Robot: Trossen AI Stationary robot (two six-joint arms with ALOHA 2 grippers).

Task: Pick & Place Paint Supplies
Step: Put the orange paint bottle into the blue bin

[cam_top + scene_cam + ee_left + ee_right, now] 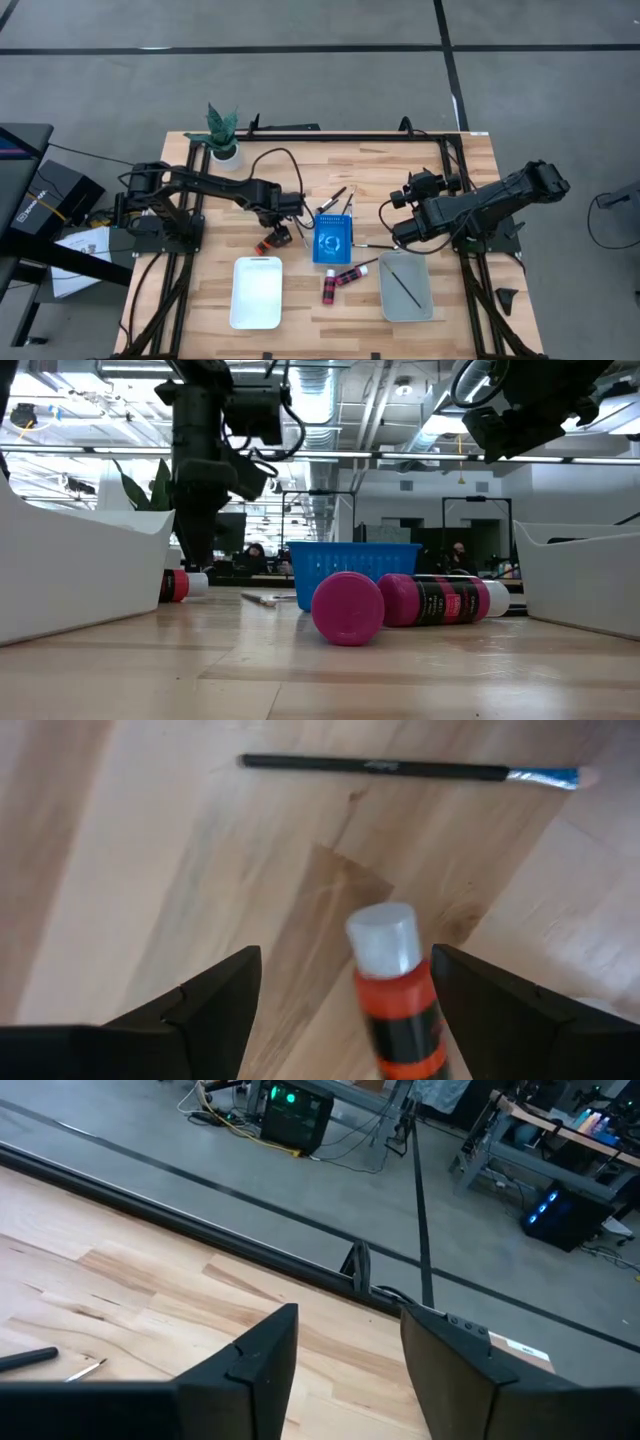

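Observation:
A red paint bottle [393, 1000] with a white cap lies on its side on the wooden table, left of the blue rack [332, 238]. My left gripper [345, 990] points down over it, open, one finger on either side of the bottle without touching. The bottle [265, 246] also shows in the high view. Two pink bottles [328, 287] [350, 275] with white caps lie near the rack's front. One brush [400, 767] lies just beyond the red bottle. My right gripper [345, 1380] hovers open and bare, right of the rack.
A white tray [256, 292] stands at the near left, a grey tray [420, 300] with a brush [404, 282] in it at the near right. Two more brushes [335, 197] lie behind the rack. A potted plant [223, 135] stands at the far left.

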